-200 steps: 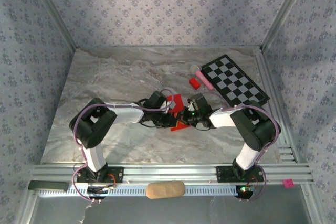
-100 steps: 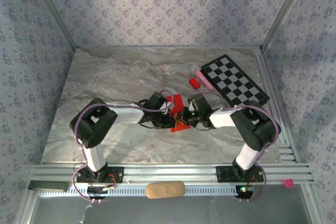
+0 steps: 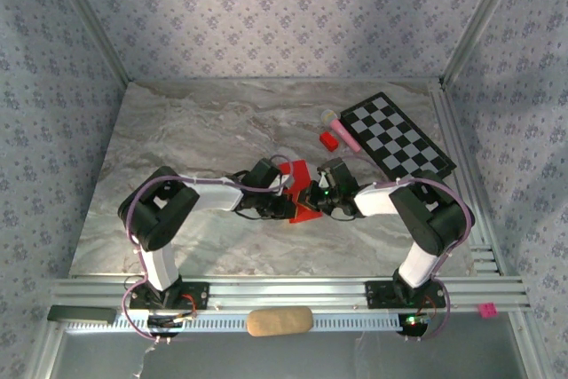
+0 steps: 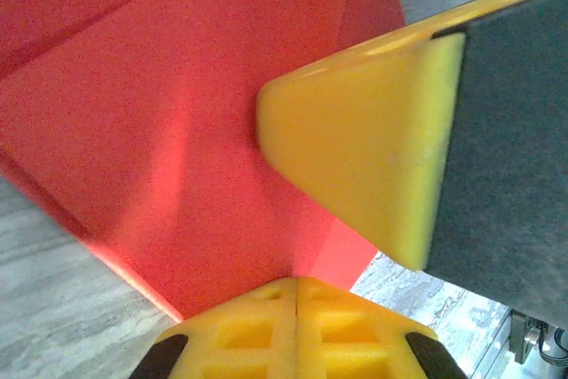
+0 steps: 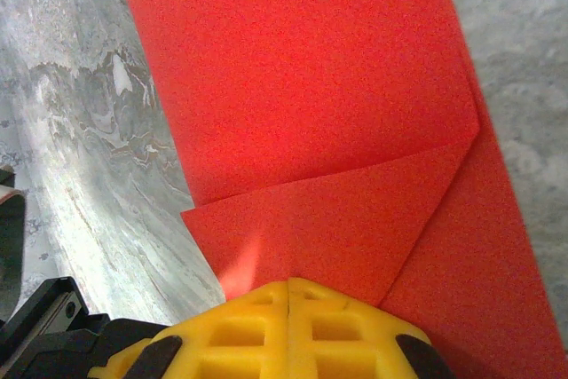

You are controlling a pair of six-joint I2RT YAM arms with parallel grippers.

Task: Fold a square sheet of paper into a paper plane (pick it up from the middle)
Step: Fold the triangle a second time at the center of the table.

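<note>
The square sheet of paper is bright red and lies partly folded in the middle of the marble table. One triangular flap is creased over the sheet. My left gripper comes in from the left and is shut, with its yellow tips together against the red paper. My right gripper comes in from the right and is also shut, its tips on the folded flap. The right gripper's yellow finger hovers close in the left wrist view. Both gripper heads hide the paper's middle from above.
A black-and-white chequered board lies at the back right. A small red block and a pink stick lie beside its left edge. A tan oblong pad sits on the front rail. Patterned walls enclose the table.
The left wrist has shifted slightly leftward and nearer. The right arm and the paper keep their places.
</note>
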